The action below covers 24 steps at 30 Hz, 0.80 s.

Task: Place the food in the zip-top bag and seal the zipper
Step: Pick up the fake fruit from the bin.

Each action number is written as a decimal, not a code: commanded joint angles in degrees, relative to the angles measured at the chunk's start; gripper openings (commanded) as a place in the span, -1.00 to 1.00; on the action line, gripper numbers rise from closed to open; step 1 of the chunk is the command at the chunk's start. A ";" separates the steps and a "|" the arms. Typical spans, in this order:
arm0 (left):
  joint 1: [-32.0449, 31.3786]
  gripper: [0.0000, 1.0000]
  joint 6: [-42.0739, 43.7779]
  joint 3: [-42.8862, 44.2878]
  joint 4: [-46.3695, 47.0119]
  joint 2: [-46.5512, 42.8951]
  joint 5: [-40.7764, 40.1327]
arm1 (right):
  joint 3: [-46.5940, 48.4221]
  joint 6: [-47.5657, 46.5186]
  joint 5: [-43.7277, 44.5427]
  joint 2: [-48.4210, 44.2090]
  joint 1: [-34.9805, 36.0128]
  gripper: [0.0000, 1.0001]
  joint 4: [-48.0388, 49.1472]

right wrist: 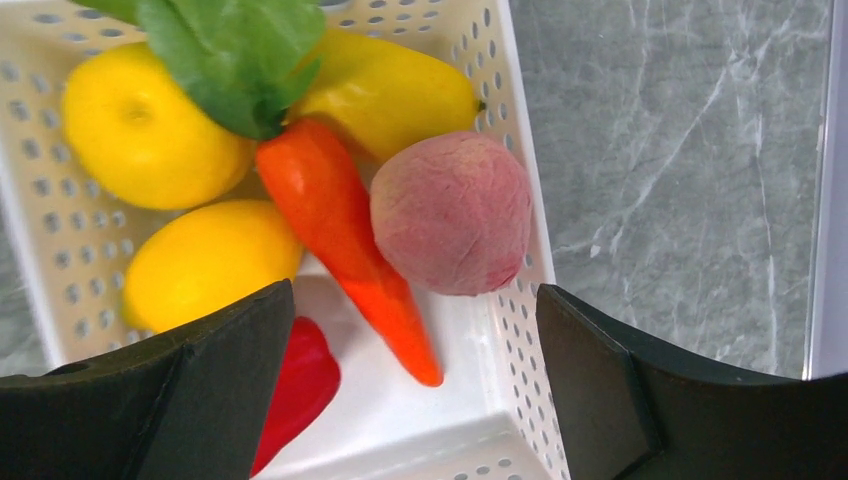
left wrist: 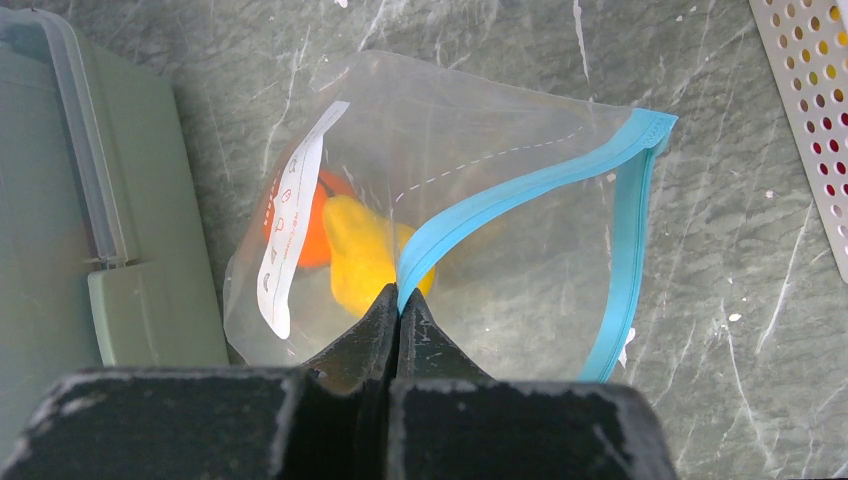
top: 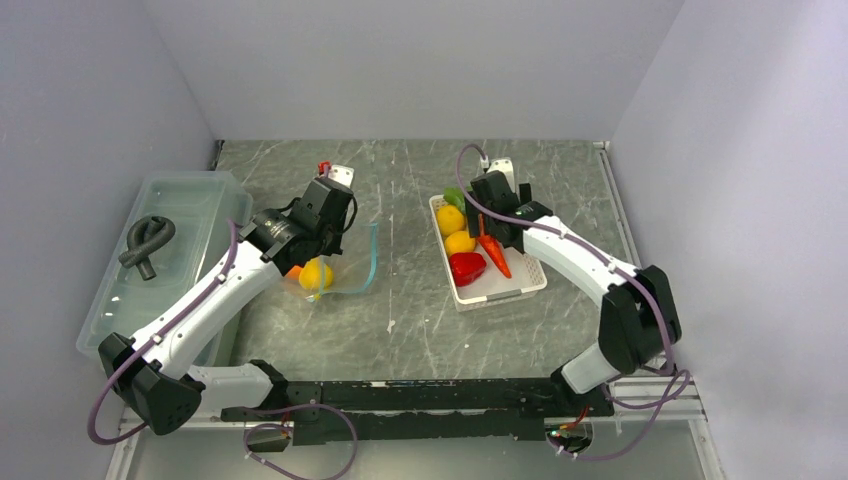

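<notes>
The clear zip-top bag [top: 345, 272] lies left of centre with its mouth open. My left gripper [left wrist: 400, 298] is shut on the near side of its teal zipper [left wrist: 500, 190] and holds that side up. It also shows in the top view [top: 333, 232]. A yellow fruit [left wrist: 365, 255] and an orange fruit [left wrist: 315, 225] lie inside the bag. My right gripper [right wrist: 415, 292] is open and empty, hovering over the white basket [right wrist: 520, 200]. The basket holds an orange carrot [right wrist: 340, 230], two yellow round fruits [right wrist: 145, 130], a red pepper [right wrist: 300, 385], a green leafy piece [right wrist: 235, 50] and a pink-red round fruit [right wrist: 450, 210].
A large translucent lidded bin [top: 170, 250] stands at the left with a dark hose-like object [top: 148, 243] on its lid, close beside the bag. The basket [top: 520, 285] sits right of centre. Grey walls enclose the table on three sides.
</notes>
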 commanded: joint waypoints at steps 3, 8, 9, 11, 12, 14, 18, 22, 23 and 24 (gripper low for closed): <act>0.13 -1.00 0.29 0.12 1.20 -0.45 -0.81 | 3.74 0.77 2.91 5.21 -2.89 0.89 1.36; 0.11 -1.00 0.35 0.03 1.21 -0.42 -0.81 | 4.93 1.77 2.61 8.58 -4.01 0.89 2.24; 0.10 -1.00 0.28 -0.02 1.19 -0.43 -0.81 | 5.13 1.81 2.55 9.05 -4.18 0.88 2.42; 0.16 -1.00 0.25 0.07 1.18 -0.35 -0.94 | 5.56 1.91 2.61 9.75 -4.39 0.88 2.63; 0.20 -1.00 0.25 0.06 1.18 -0.34 -0.97 | 5.79 1.86 2.62 10.06 -4.53 0.87 2.68; 0.21 -1.00 0.25 -0.01 1.18 -0.40 -0.92 | 5.93 1.97 2.54 10.39 -4.75 0.85 2.95; 0.19 -1.00 0.24 -0.04 1.22 -0.43 -0.94 | 6.02 2.00 1.94 10.73 -5.11 0.77 3.41; 0.19 -1.00 0.27 0.03 1.22 -0.26 -0.93 | 6.05 1.93 1.75 10.80 -5.38 0.67 3.34; 0.19 -1.00 0.28 0.05 1.18 -0.25 -0.78 | 6.05 1.91 1.67 10.85 -5.50 0.65 3.29; 0.19 -1.00 0.25 0.06 1.26 -0.25 -0.77 | 6.05 1.83 1.58 10.79 -5.54 0.61 3.26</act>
